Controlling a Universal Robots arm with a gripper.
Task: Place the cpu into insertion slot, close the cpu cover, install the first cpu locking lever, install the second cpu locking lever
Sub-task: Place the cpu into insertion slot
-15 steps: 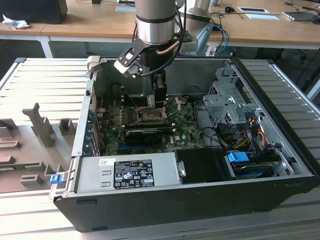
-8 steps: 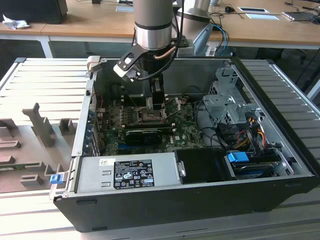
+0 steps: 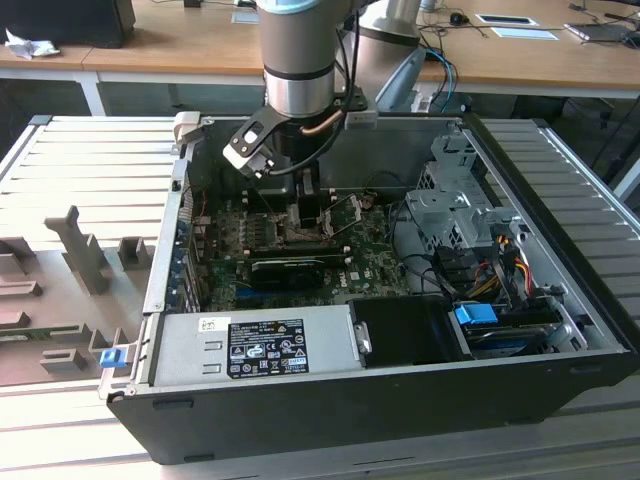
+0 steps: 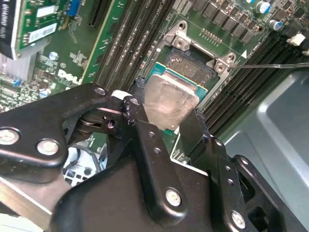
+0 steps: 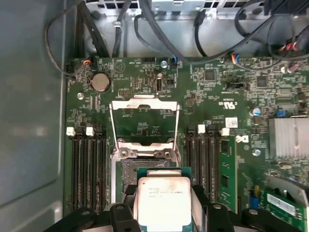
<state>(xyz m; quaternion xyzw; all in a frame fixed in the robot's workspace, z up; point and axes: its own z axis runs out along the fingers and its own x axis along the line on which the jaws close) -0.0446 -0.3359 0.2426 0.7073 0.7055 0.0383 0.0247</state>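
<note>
**Cpu held over the socket.** The cpu [image 4: 171, 99], silver top upward, sits clamped between the two black fingers [image 4: 141, 116] of the gripper [image 4: 166, 108], one finger on each of two opposite edges. The jaws are narrowed to the chip's width.

In both wrist views the chip overlaps the near part of the slot [image 5: 129, 170], and the slot's far part is exposed. Whether the chip already rests in the slot or hangs just above it cannot be told.

The cover [image 5: 145, 103] is swung open, clear of the slot. It is hinged at the slot edge that faces the cabled edge of the board [image 5: 217, 92], and bare green board shows through its square window. Rows of memory slots [image 5: 87, 169] flank the slot on two sides.

In the exterior view the arm [image 3: 298, 60] comes down near-vertically through the open top of the case [image 3: 400, 400], close to the case's far wall. Its wrist points straight down and the gripper is low over the board. A grey power supply [image 3: 255, 345] lies along the case's near wall. The case rests on a ribbed metal table [image 3: 90, 170].
</note>
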